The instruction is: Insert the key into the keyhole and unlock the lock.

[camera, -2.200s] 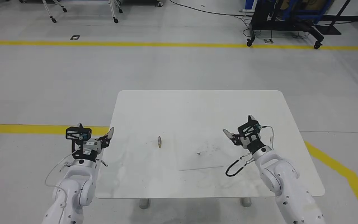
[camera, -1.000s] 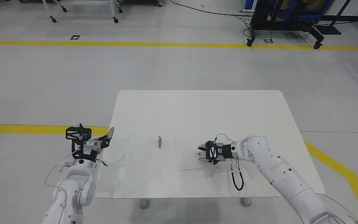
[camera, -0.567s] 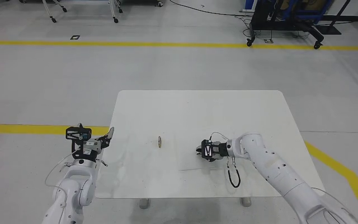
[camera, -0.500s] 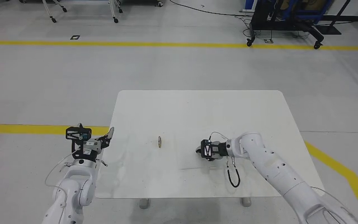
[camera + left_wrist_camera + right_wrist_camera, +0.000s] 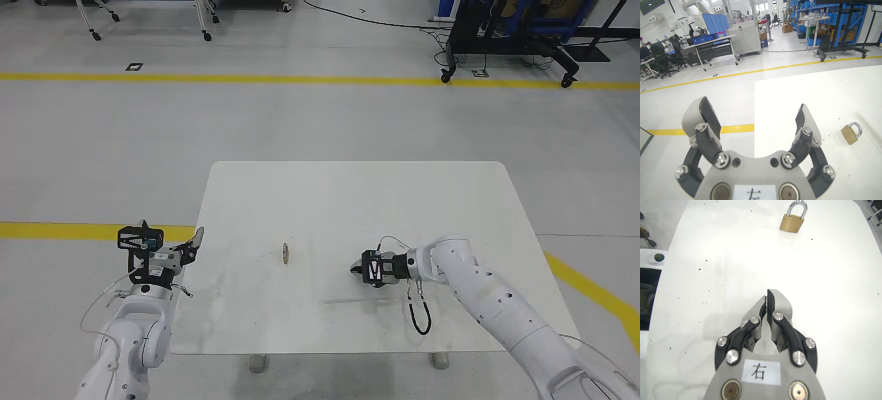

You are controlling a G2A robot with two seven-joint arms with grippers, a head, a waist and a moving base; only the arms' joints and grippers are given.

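Padlock [image 5: 792,223] first: a brass body with a silver shackle, standing upright on the white table [image 5: 400,200], left of the middle and toward the near half in the top view. My right gripper [image 5: 767,294] is low over the table, well apart from the padlock, with its tips pointing toward it. Its fingers are pressed nearly together, the ribbed pads [image 5: 770,306] facing each other across only a thin slit. In that slit I see a narrow bright metal edge, which I take to be the key [image 5: 766,303], though so little of it shows that I cannot be sure of its shape or which way it points. I cannot tell whether the tips touch the tabletop or hang just above it. My left gripper [image 5: 757,115] is beyond the table's left edge, over the pale floor with its yellow line [image 5: 734,128], and its fingers are spread wide with nothing between them. From its wrist view the padlock stands off to one side on the table, shackle on top. Small dark specks [image 5: 706,260] dot the tabletop between my right gripper and the padlock.
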